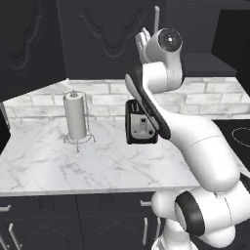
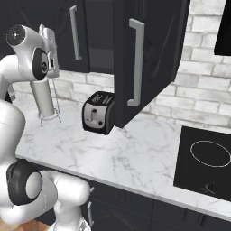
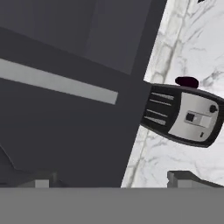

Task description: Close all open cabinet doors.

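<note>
Right base view puts the marble counter (image 2: 135,153) across the middle, with a white brick wall (image 2: 198,90) behind it and black upper cabinets above. One tall black cabinet door (image 2: 149,54) stands swung out over the counter, its long silver bar handle (image 2: 135,63) facing the camera. To its left a second door (image 2: 74,34) with a silver handle lies flat against the cabinet front, with a dark gap between the two. The white arm (image 2: 20,85) rises at the left edge, and its gripper (image 2: 51,49) is raised in front of that flat door, near the door's lower edge.

Hand view shows the two finger tips (image 3: 43,181) set wide apart along the bottom with nothing between them; the jaws grip nothing. Ahead of them is a black door face crossed by a grey bar (image 3: 57,83).

On the counter, a black and silver toaster (image 2: 97,113) sits just left of the open door's lower corner. A paper towel roll (image 1: 75,117) on a wire stand is further left, well apart from the toaster. A black cooktop (image 2: 207,162) is set into the counter at the right.
</note>
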